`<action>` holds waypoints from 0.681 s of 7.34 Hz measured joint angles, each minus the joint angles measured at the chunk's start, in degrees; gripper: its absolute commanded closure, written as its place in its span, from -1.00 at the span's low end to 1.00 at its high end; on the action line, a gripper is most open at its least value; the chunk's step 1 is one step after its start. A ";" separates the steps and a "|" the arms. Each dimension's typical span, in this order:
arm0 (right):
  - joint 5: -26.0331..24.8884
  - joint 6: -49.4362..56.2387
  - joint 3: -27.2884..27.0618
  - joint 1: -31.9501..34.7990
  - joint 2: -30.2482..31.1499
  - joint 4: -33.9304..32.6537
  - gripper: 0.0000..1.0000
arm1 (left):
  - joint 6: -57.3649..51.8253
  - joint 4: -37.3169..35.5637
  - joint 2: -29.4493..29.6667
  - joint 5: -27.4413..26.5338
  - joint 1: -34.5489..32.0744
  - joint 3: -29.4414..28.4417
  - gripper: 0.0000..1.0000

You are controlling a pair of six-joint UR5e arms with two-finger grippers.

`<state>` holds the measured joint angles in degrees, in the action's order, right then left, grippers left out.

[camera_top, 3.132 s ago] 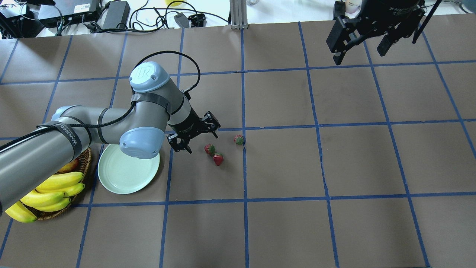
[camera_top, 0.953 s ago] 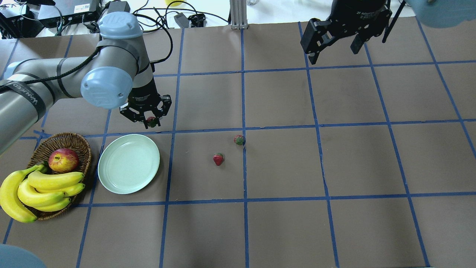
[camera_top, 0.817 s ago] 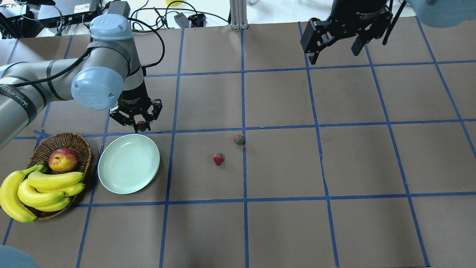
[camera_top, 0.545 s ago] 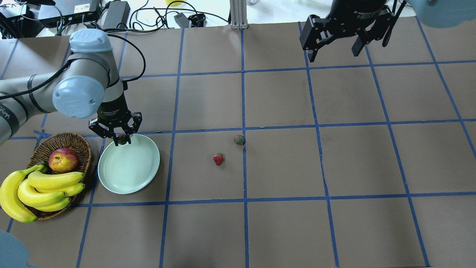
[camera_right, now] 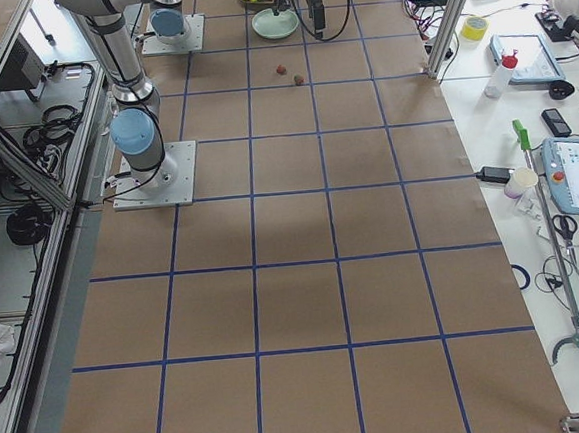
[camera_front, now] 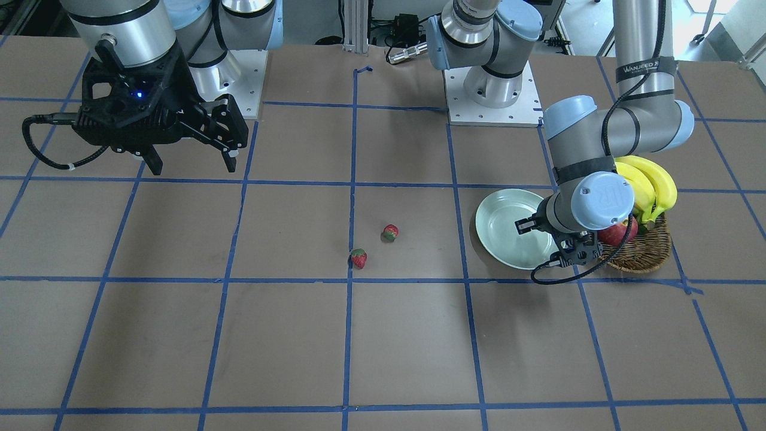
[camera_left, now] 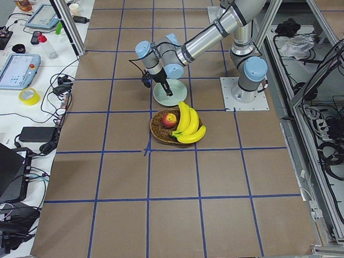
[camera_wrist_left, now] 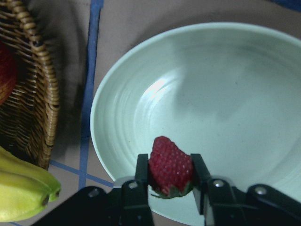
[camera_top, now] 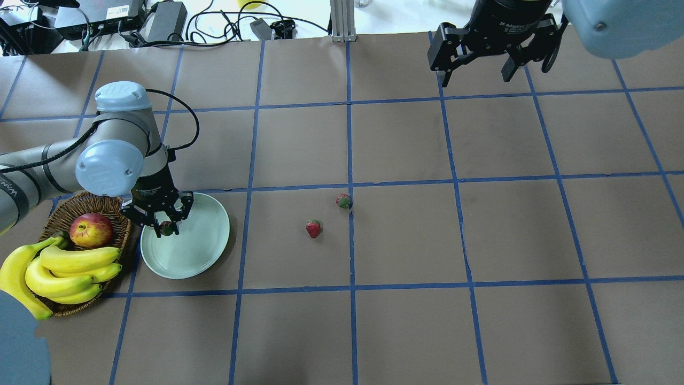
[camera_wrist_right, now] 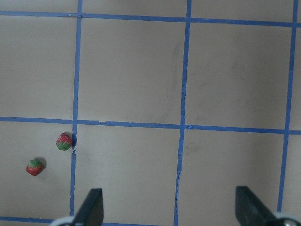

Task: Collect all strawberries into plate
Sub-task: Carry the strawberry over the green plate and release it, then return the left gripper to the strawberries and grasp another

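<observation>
Overhead arrangement, read from the robot's left to its right. At the far left, a bunch of bananas (camera_top: 64, 267) lies across the near edge of a brown wicker basket (camera_top: 115, 206), which also holds a red-yellow apple (camera_top: 91, 230). Just beside the basket, on the brown bench (camera_top: 481, 240) marked with a grid of blue tape, lies the pale mint-green plate (camera_top: 206, 246); basket and plate are close, with a tape line showing between them in the left wrist view.

The left gripper (camera_top: 166, 230) points down over the basket-side part of the plate, its jaws narrowed onto the first strawberry (camera_wrist_left: 170, 165). The left wrist view shows the berry clamped by its sides between both fingers (camera_wrist_left: 142, 170), red tip pointing away from the gripper and green cap toward it, with the plate's inner surface behind it. Whether the berry touches the plate cannot be told.

Farther right, near the bench's centre and well apart from the plate, the second strawberry (camera_top: 313, 229) lies on open paper. The third strawberry (camera_top: 343, 201) lies near it, against a blue tape line.

At the far right, the right gripper (camera_top: 474, 77) hangs above the bench's far edge, jaws spread wide with nothing between them; both loose berries appear at the lower left of its wrist view.
</observation>
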<state>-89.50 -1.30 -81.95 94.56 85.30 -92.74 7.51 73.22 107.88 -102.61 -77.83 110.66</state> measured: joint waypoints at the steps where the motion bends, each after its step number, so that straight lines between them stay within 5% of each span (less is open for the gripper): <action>1: -0.25 0.03 -0.49 0.01 -0.02 -0.05 -1.00 | -0.08 -0.14 0.15 0.17 0.01 0.04 -1.00; 5: -0.36 0.10 -4.34 -0.12 0.30 -3.84 -1.00 | -0.40 -0.39 -1.07 3.54 -1.72 -2.58 -1.00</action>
<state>-89.86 -1.20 -86.29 94.44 85.60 -96.57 7.12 72.83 106.81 -99.07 -79.55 108.08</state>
